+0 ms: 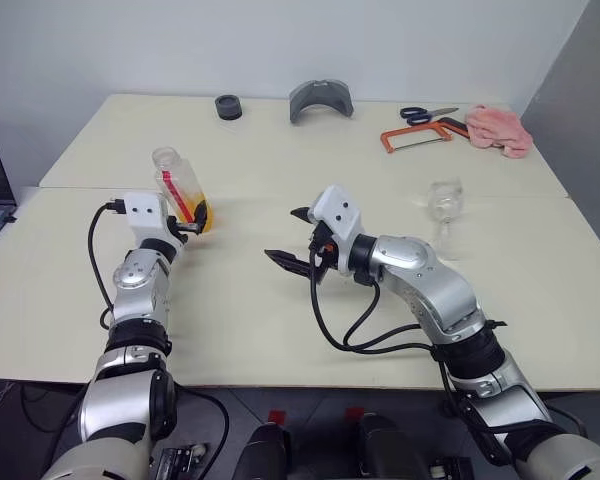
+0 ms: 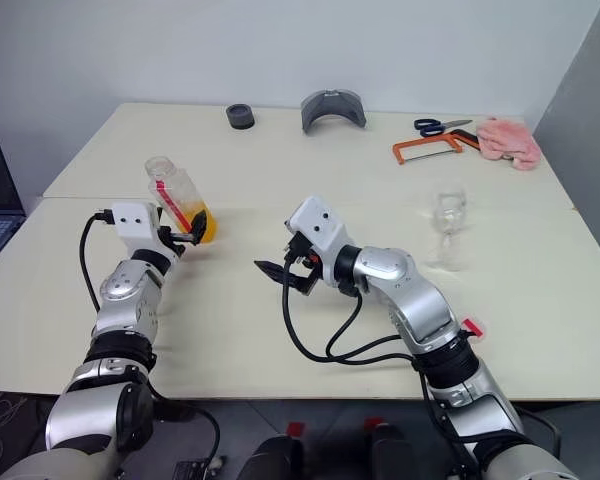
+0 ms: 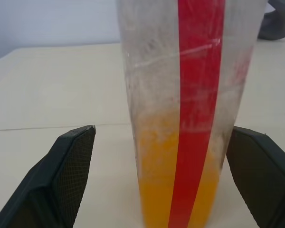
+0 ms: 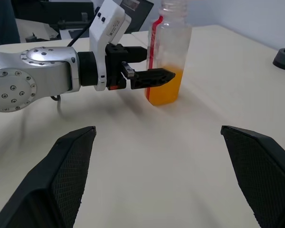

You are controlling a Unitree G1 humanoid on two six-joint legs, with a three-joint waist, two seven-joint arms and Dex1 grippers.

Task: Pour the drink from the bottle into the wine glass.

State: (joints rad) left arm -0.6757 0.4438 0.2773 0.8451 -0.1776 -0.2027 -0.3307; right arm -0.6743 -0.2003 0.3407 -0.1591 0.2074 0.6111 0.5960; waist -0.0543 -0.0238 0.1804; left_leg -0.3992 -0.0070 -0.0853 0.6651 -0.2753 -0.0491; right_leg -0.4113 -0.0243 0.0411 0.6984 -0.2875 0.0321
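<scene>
Fingers of our right gripper (image 1: 292,237) stood wide apart above the cream table (image 1: 280,320), holding nothing. Farther out on our left, our left gripper (image 4: 147,64) had its fingers spread on either side of the uncapped clear plastic bottle with a red strip (image 1: 180,189), standing upright with orange drink (image 3: 154,180) at its bottom. The clear stemmed wine glass (image 1: 445,212) stood well apart on our right.

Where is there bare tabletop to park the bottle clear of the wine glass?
Widest free patch: between the bottle and the right claw. Another bare strip lies behind the table seam, between the black ring and the bottle. It gets crowded at the far right: scissors, hacksaw, pink cloth, with the wine glass just in front.
</scene>
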